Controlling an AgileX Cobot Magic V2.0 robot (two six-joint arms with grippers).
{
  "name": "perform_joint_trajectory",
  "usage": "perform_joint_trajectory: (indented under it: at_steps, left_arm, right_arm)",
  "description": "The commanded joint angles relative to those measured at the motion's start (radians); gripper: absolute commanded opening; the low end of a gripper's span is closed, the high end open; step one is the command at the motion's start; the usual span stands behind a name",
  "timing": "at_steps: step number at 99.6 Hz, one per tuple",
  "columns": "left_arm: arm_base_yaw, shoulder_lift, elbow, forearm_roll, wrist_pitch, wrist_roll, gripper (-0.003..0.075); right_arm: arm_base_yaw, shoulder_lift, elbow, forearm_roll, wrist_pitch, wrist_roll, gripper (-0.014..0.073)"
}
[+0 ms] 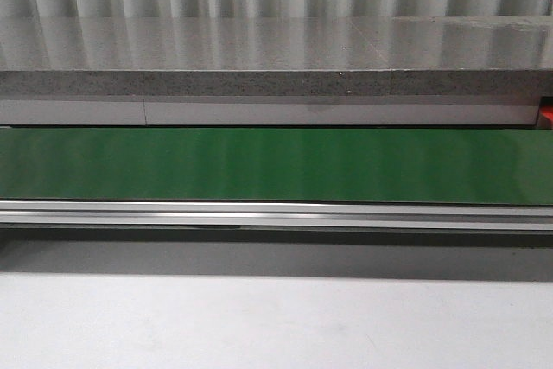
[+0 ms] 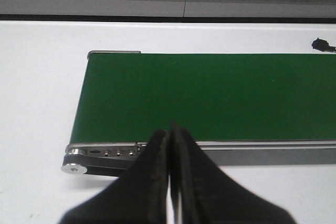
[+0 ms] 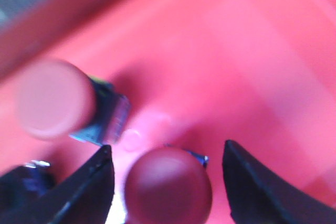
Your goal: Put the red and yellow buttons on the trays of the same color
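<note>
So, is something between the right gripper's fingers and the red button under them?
Nothing visible. In the right wrist view the right gripper is open over the red tray, with a red button between its fingers. A second red button lies aside.

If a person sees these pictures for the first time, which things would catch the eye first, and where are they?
Most striking is the red tray that fills the right wrist view, where the open right claw has a red button between its fingers; a second red button lies beside it, blurred. Next comes the bare green conveyor belt that runs across the front view. Above its end, the left claw is shut on nothing.
</note>
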Motion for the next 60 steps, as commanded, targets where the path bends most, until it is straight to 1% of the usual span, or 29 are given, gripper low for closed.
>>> perform_joint_trajectory:
  at_steps: [1, 21, 33, 47, 60]
  left_arm:
    - [-0.008, 0.001, -0.028, -0.006, -0.07, 0.001, -0.0019]
    - [-0.008, 0.001, -0.028, -0.006, -0.07, 0.001, -0.0019]
    - [-0.008, 0.001, -0.028, -0.006, -0.07, 0.001, -0.0019]
    - [-0.008, 0.001, -0.028, -0.006, -0.07, 0.001, -0.0019]
    - [-0.008, 0.001, -0.028, -0.006, -0.07, 0.001, -0.0019]
  right_arm:
    - [-0.005, -0.106, -0.031, 0.005, -0.058, -0.008, 0.0464]
    - [0.002, -0.22, -0.031, 0.005, -0.004, -0.008, 0.0464]
    - [0.037, -0.309, -0.027, 0.005, 0.036, -0.041, 0.0464]
    - [0.115, -0.436, -0.002, 0.005, 0.059, -0.054, 0.0464]
    - [0.226, -0.572, 0.062, 0.005, 0.059, -0.08, 0.0464]
